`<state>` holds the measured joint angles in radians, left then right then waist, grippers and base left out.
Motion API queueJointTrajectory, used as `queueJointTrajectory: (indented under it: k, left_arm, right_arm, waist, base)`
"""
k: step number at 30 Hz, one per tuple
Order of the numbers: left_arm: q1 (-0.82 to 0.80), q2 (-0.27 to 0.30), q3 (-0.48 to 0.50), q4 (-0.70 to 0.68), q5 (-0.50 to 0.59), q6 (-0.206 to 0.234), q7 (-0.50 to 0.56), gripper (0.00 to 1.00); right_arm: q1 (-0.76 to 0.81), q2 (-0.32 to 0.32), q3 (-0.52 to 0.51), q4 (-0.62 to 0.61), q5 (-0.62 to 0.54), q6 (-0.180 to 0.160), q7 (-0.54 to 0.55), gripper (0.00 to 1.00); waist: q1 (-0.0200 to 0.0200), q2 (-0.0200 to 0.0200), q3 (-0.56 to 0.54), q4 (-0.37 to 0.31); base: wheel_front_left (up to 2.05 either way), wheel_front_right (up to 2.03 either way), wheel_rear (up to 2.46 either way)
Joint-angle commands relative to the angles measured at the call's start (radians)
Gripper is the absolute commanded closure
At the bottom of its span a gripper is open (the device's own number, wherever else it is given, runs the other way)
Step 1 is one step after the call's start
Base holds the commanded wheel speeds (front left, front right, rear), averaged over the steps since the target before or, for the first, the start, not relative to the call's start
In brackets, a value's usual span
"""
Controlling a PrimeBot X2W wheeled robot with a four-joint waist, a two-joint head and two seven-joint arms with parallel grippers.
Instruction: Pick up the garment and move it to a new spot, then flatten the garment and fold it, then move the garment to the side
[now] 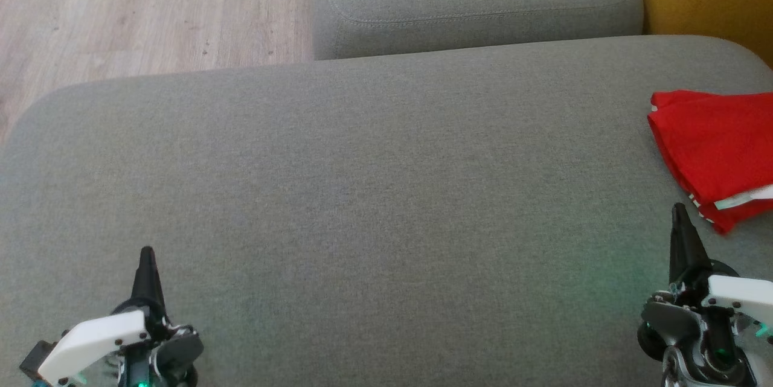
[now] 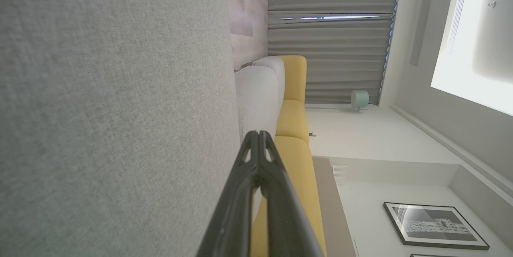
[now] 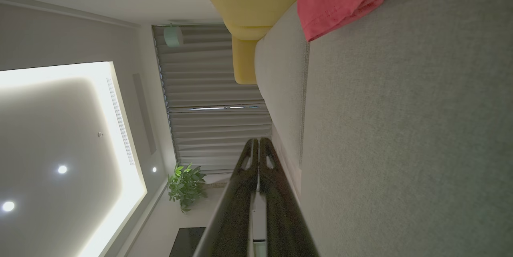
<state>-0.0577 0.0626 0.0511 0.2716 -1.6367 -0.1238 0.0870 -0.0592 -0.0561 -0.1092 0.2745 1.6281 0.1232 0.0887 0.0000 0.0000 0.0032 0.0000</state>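
Left end effector (image 1: 147, 252), right end effector (image 1: 679, 210): closed, pointing forward.

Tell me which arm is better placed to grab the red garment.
Right. The right claw sits close to the garment, which lies at the right edge of the cushion. The left claw is far across the cushion. Both claws look shut, so the right would need to open first.

Left pincer (image 1: 147, 253), right pincer (image 1: 679, 211): black tapered fingers (image 1: 147, 281); white screwed shells (image 1: 90, 339); green lights (image 1: 720, 353).
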Motion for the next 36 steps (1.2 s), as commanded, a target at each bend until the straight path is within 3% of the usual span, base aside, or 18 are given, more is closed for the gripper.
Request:
queueJointTrajectory:
  k: [1,36]
  left_arm:
    - [-0.048,0.007,0.035,-0.028,0.005,-0.007,0.004,1.00]
    - [-0.049,0.000,0.046,-0.027,0.014,-0.007,0.013,1.00]
  right_arm:
    - [-0.047,-0.010,0.017,-0.031,-0.001,0.008,0.007,1.00]
    - [-0.047,-0.004,0.009,-0.030,-0.008,0.008,0.014,1.00]
  waist:
    - [0.0000,0.0000,0.000,0.000]
    - [0.0000,0.0000,0.000,0.000]
  base:
    - [0.00,0.00,0.00]
    - [0.00,0.00,0.00]
